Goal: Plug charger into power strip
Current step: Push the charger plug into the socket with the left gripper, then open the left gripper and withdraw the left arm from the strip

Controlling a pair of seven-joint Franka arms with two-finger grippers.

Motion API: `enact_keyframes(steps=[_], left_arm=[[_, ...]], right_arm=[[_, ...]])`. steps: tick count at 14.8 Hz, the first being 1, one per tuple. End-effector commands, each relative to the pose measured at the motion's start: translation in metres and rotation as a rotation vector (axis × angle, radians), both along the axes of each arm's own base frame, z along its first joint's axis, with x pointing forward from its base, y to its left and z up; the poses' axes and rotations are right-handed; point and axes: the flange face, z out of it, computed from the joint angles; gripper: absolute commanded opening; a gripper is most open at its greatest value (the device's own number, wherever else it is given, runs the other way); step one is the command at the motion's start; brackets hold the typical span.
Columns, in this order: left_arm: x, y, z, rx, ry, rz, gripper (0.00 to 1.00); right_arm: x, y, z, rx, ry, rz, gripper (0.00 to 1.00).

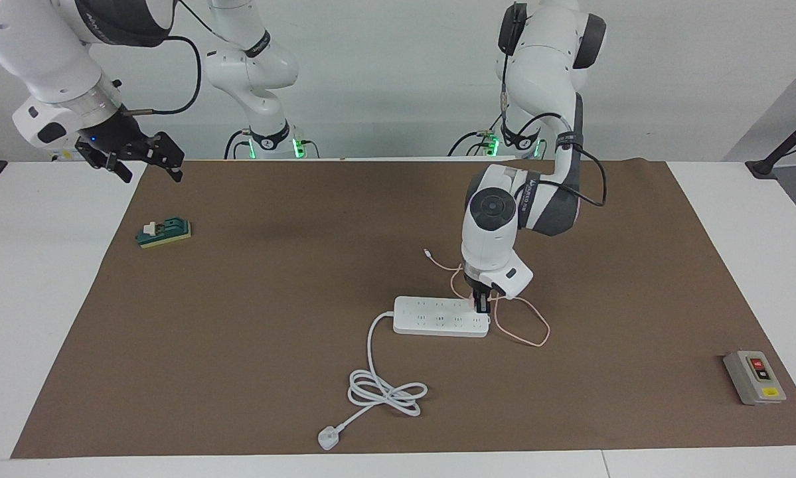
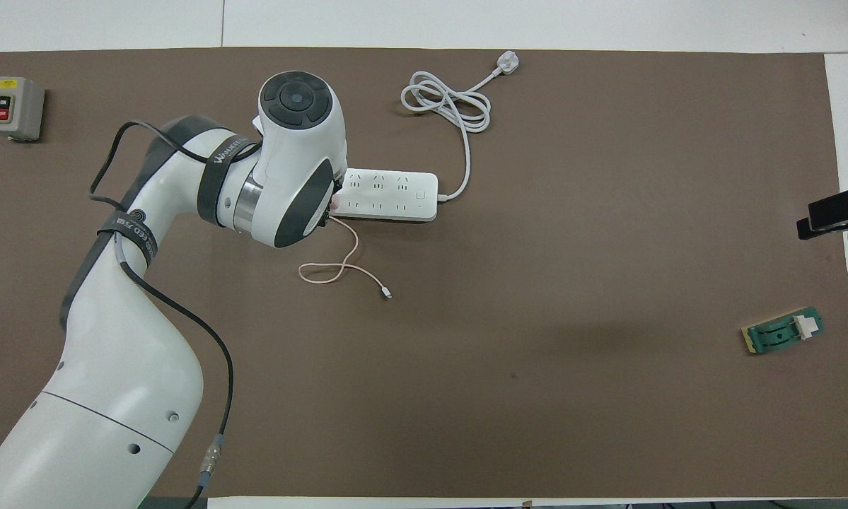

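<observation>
Facing view: left gripper (image 1: 482,304) down at power strip (image 1: 437,317), at its end twd left arm, jaws clamped on pink charger (image 1: 472,302). Right gripper (image 1: 147,157) waits above surface edge, jaws open.
Overhead view: arm hides charger; strip's (image 2: 392,195) mid-surface, pink cable (image 2: 339,265) trails twd robots.

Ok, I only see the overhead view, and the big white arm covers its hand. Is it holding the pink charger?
Observer: Yes. From the facing view, the left gripper points straight down, shut on the charger.
Operator: Is it plugged in?
Observer: It is down against the power strip, at the end toward the left arm. I cannot tell whether the prongs are in.
Operator: Where's the other hand?
Observer: The right gripper hangs open in the air over the right arm's end of the table, waiting.
</observation>
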Motion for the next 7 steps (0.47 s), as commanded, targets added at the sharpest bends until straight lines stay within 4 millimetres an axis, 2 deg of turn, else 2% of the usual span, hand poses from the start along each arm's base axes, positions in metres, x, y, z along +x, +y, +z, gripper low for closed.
enact_keyframes(steps=[1,5,7], left_arm=[[-0.007,0.005,-0.013,0.025,-0.007,-0.009,0.0],[-0.007,0.004,-0.014,0.023,-0.01,-0.01,0.0],[-0.004,0.004,-0.024,0.013,-0.025,-0.012,0.0]], right_arm=[[-0.004,0.001,-0.001,-0.013,0.005,0.012,1.0],[-0.004,0.001,-0.001,-0.013,0.005,0.012,1.0],[-0.004,0.0,-0.001,-0.013,0.005,0.011,1.0]])
